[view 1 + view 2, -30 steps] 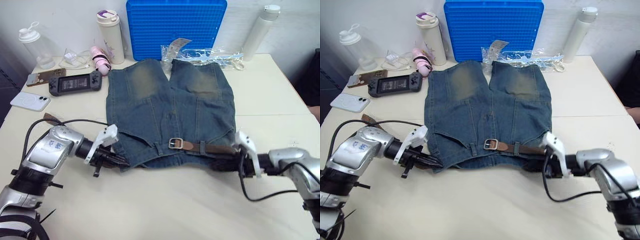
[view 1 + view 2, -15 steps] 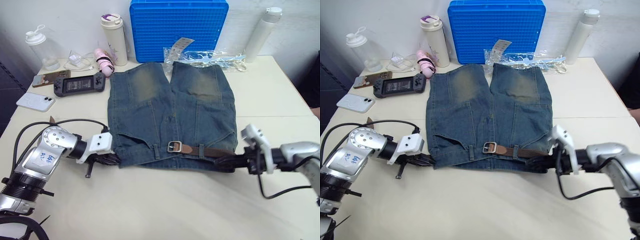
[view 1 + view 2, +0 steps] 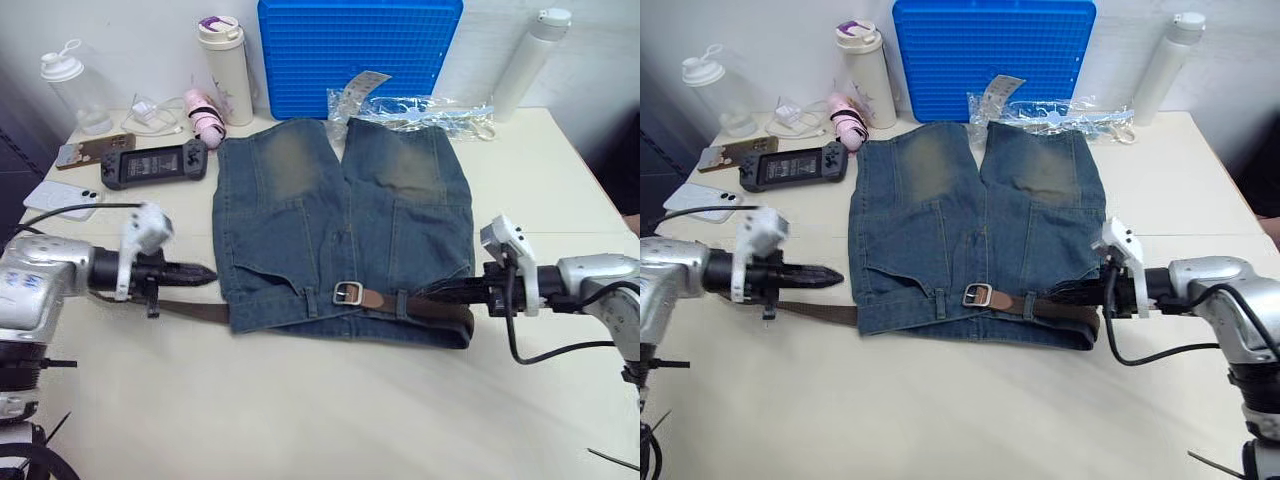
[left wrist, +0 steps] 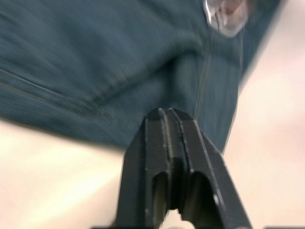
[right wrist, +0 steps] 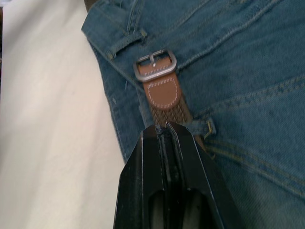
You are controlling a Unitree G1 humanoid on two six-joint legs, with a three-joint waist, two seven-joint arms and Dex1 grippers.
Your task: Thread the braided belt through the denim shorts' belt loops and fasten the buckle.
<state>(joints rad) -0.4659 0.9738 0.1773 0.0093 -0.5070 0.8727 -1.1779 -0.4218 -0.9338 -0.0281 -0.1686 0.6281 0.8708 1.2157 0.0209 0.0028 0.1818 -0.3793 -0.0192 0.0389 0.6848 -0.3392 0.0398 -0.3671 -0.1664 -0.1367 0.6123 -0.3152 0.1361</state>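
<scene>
The denim shorts (image 3: 342, 245) lie flat on the cream table (image 3: 330, 410), legs pointing toward the far edge and waistband toward the near edge. The braided belt (image 3: 420, 303) runs along the waistband: its silver buckle (image 3: 349, 293) sits near the middle of the waistband, a short tan tab just beside it, and the brown strap passes under one of the belt loops (image 3: 404, 302) on the way to the shorts' right corner. The other end of the strap pokes out past the shorts' left edge and lies on the bare table. The left gripper (image 3: 196, 274) hovers just off that left edge, above the loose strap end, its two black fingers pressed together and holding nothing; its wrist view is blurred, so I cannot tell whether the tips touch the denim. The right gripper (image 3: 1065, 293) points in at the right end of the waistband, fingers closed together with the tips at the braided strap, just beside the loop. Behind the shorts stand a blue grid board (image 3: 358, 52), a cream tumbler (image 3: 222, 68) and a white bottle (image 3: 528, 48); a handheld game console (image 3: 153, 164) and a phone (image 3: 57, 198) lie to the left.
</scene>
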